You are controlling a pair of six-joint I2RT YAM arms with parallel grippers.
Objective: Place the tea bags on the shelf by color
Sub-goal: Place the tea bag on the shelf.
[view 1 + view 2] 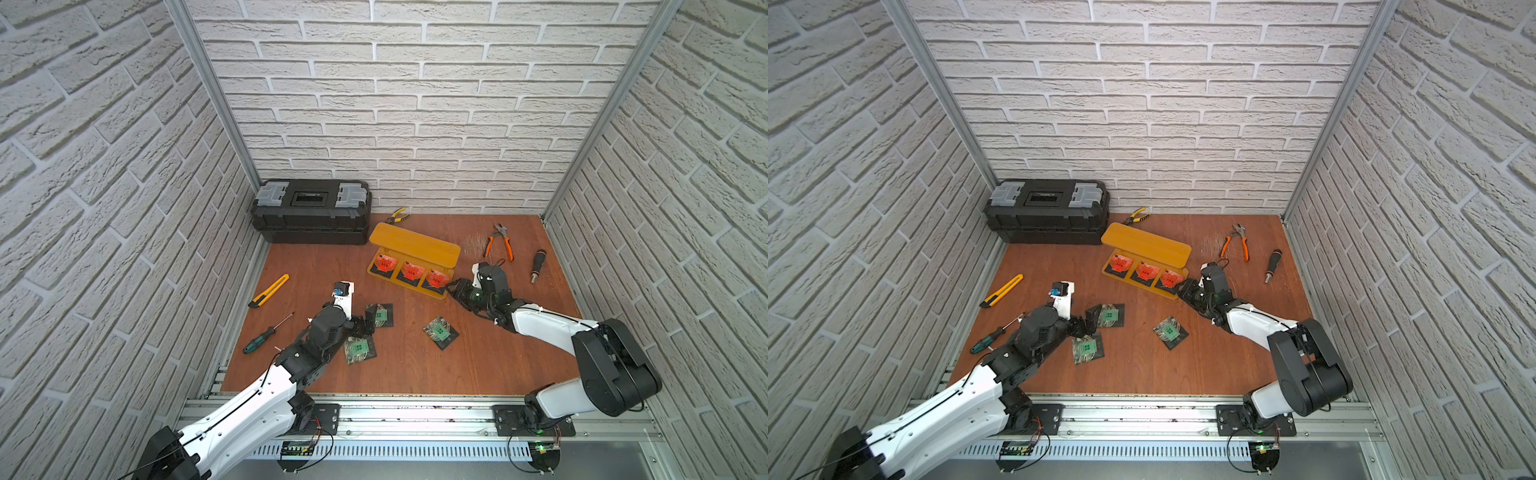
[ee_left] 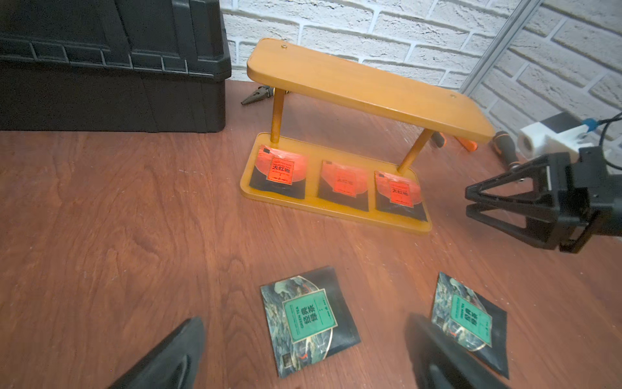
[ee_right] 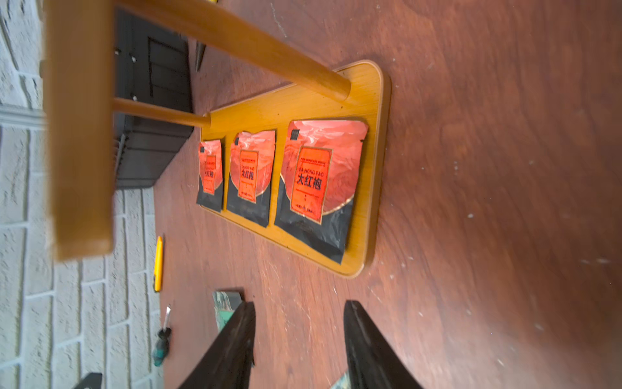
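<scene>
Three red sachets (image 3: 319,182) "DA HONG PAO"; green sachet (image 2: 308,320) "GREEN TEA"; left tool (image 1: 365,322), right tool (image 3: 299,304) released

Three red tea bags (image 1: 384,263) (image 1: 410,270) (image 1: 436,277), three green tea bags (image 1: 380,316) (image 1: 440,331) (image 1: 357,348), one shelf (image 1: 415,245), one toolbox (image 1: 311,216).

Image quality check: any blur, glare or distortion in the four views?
Both top views: even light, sharp, wide-angle bending of the brick walls. Left wrist: own fingers blurred, shelf crisp. Right wrist: table smeared, nearest red tea bag legible.
</scene>
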